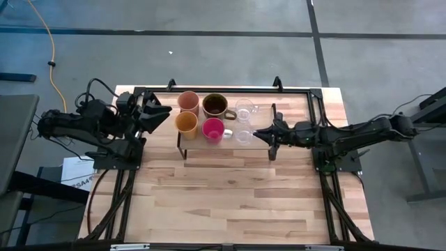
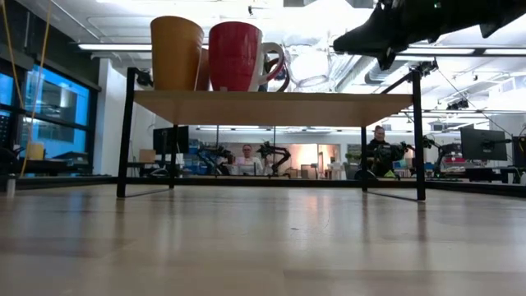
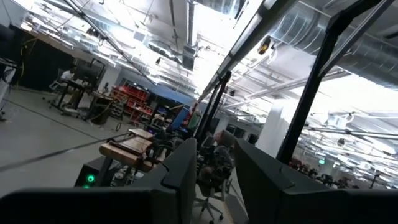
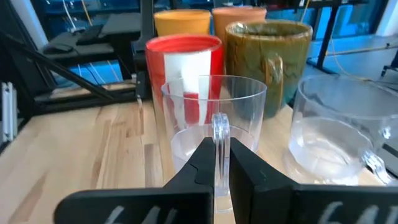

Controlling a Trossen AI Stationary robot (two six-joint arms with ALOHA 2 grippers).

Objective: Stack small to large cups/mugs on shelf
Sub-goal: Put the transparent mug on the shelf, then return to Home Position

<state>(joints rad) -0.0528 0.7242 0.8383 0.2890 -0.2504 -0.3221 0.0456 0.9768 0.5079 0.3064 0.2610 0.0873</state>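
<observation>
Your right gripper (image 4: 216, 163) has its dark fingers (image 4: 193, 163) pinching the upright handle of the nearer clear glass mug (image 4: 214, 127), one finger on each side of it. That mug stands upright on the light wood top of the low black-framed shelf (image 1: 293, 150), in the front row. Just beside it, in the back row, stands the second clear glass mug (image 4: 339, 134), also upright.

Past the held mug you see the red-pink cup with white on its outside, close behind it. Next to that is the brown glazed handled mug (image 4: 268, 62), with its handle facing the camera. Farther back stand the yellow-orange cup (image 4: 181, 22) and the peach tumbler (image 4: 238, 14).

From above, the six cups form two rows of three over most of the shelf: peach, brown and clear at the back, yellow-orange, red-pink and clear at the front. The right arm reaches in from the right across the shelf's bare right end.

Your left gripper (image 1: 159, 115) hovers just left of the shelf, near the peach tumbler and the yellow-orange cup, touching neither. Its fingers (image 3: 183, 177) stand slightly apart with nothing between them, and its wrist camera looks up at the ceiling.

The shelf sits at the far side of the pale wooden bench (image 1: 230, 202).
</observation>
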